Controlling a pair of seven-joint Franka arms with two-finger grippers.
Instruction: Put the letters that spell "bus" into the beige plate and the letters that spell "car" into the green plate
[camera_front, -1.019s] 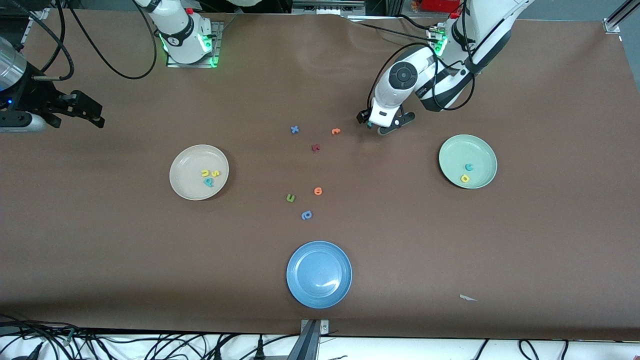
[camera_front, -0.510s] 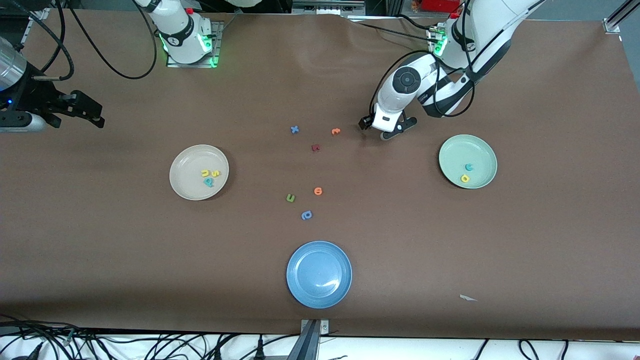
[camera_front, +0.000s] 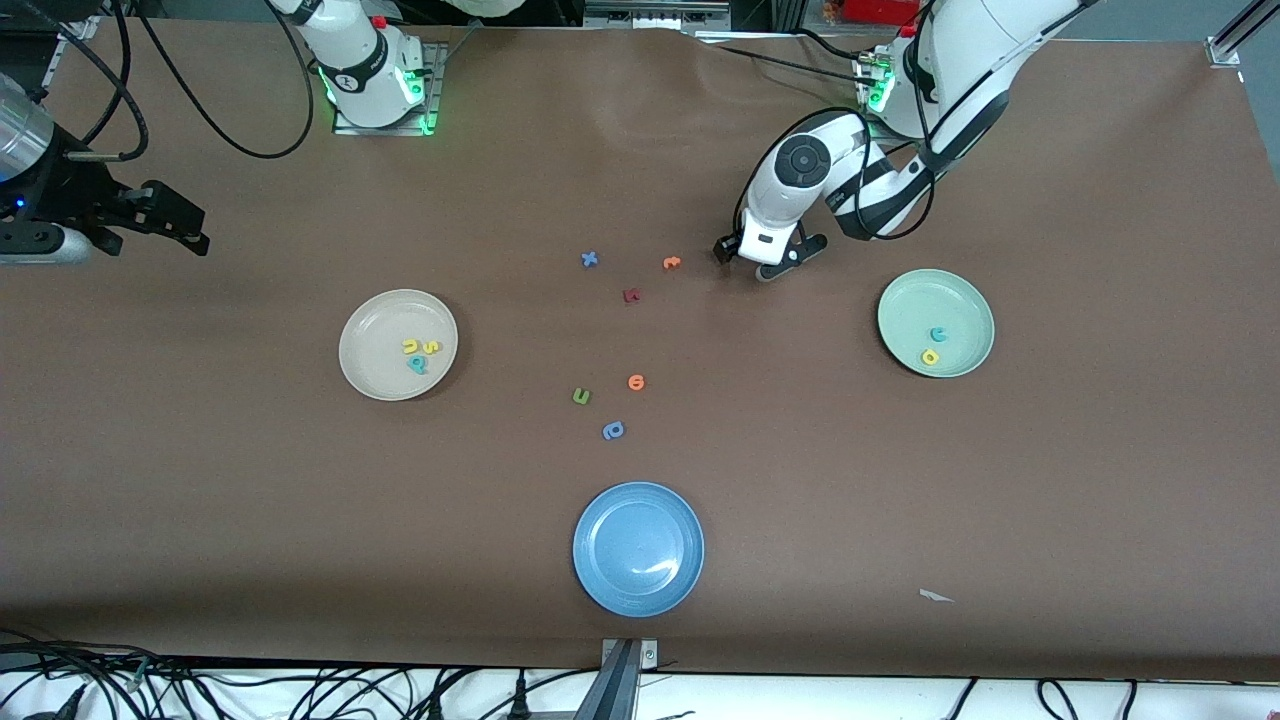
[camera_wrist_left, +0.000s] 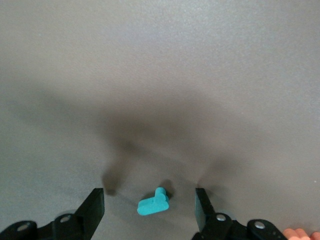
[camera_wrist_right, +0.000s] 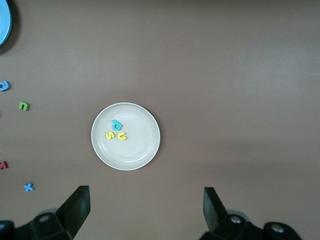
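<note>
Since the earlier frames the left end effector (camera_front: 757, 262) has drawn slightly toward its own base and dropped low to the desk (camera_front: 1000, 520), and the teal r (camera_wrist_left: 153, 204), seen at its tip a second ago in the front view, is now hidden there under the wrist. In the left wrist view the r lies flat on the desk between the 2 fingers (camera_wrist_left: 91, 210), which stand apart on either side of it without touching it, so the end effector is spread and grips nothing. Just beside it, toward the right arm's end, sits an orange letter (camera_front: 671, 263), then a red letter (camera_front: 631, 295) and a blue x (camera_front: 590, 260). The green plate (camera_front: 960, 300) lies toward the left arm's end and holds the teal c (camera_front: 938, 334) and the yellow a (camera_front: 930, 356). The right end effector (camera_front: 165, 228) waits over the desk's edge at its own end, fingers spread wide and empty. The beige plate (camera_front: 375, 325) holds the teal b (camera_front: 418, 364), yellow u (camera_front: 411, 346) and yellow s (camera_front: 432, 347). Nearer the front camera lie another orange letter (camera_front: 636, 382), a green u (camera_front: 581, 397), a blue bowl-and-stem letter (camera_front: 613, 431) and the blue plate (camera_front: 610, 520).
</note>
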